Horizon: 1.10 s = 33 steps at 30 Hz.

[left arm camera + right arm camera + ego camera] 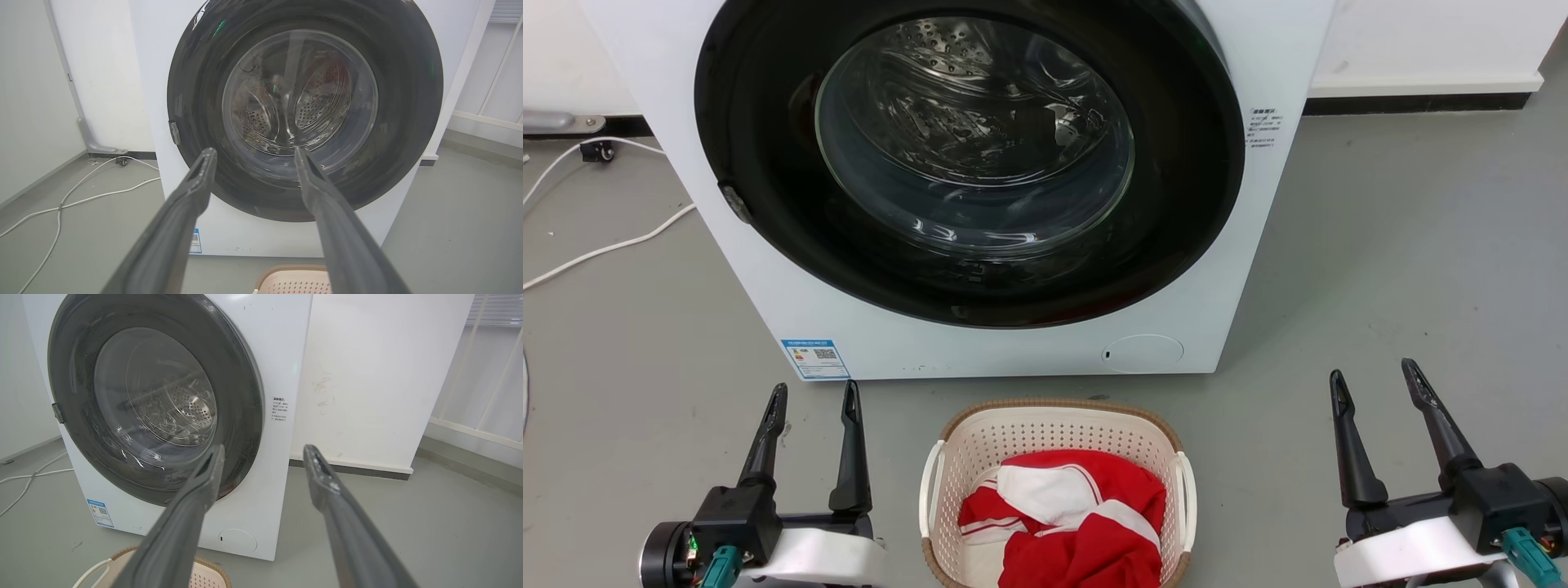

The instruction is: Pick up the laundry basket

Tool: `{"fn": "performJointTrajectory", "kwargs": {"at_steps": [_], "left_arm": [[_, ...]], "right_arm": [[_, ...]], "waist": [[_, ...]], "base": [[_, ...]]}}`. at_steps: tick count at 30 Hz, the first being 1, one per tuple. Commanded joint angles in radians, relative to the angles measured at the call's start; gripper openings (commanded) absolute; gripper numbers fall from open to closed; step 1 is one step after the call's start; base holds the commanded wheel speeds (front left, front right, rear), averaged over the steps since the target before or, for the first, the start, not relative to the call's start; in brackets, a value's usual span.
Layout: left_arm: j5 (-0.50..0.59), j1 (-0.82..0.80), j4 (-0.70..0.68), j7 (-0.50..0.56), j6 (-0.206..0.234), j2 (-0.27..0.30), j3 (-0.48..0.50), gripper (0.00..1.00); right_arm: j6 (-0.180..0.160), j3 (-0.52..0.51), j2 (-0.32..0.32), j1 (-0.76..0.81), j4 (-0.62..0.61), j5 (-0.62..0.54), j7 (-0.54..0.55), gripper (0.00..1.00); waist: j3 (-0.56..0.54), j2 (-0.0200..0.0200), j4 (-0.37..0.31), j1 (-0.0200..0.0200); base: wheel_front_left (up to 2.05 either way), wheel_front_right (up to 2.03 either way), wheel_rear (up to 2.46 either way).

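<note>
The basket (1054,406), holding a garment (1078,523), sits at 6 o'clock on the floor (1380,269) before the washer (1013,353), flanked by the left gripper (815,392) at 8 and right gripper (1372,371) at 4, both spread, empty.

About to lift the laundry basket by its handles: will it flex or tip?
Probably light: the laundry basket is perforated plastic holding one red-and-white garment. Its walls may flex if squeezed. The garment could shift, so lifting both white handles evenly likely keeps it level.
</note>
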Motion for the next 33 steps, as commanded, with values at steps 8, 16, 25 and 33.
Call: {"fn": "performJointTrajectory", "kwargs": {"at_steps": [8,16,25,33], "left_arm": [[0.004,-0.005,0.002,-0.005,-0.004,0.002,0.007,1.0],[0.01,-0.068,0.041,-0.004,-0.015,0.002,0.039,1.0],[0.024,-0.238,0.257,-0.004,-0.076,0.016,0.068,1.0],[0.03,-0.433,0.522,-0.004,-0.103,0.061,0.029,1.0]], "right_arm": [[0.0,0.0,-0.004,-0.003,-0.001,0.012,-0.002,1.0],[0.0,0.011,-0.004,-0.061,0.015,0.002,-0.002,1.0],[0.0,0.077,-0.003,-0.209,0.145,-0.005,-0.002,1.0],[0.0,0.132,-0.003,-0.375,0.391,-0.077,-0.002,1.0]], "waist": [[0.011,0.0,-0.001,0.0001],[0.071,0.0,-0.004,0.0001],[0.209,0.0,-0.011,0.0001],[0.37,0.0,-0.012,0.0001]], "base": [[0.0,0.0,0.0],[0.0,0.0,0.0],[0.0,0.0,0.0],[0.0,0.0,0.0]]}}
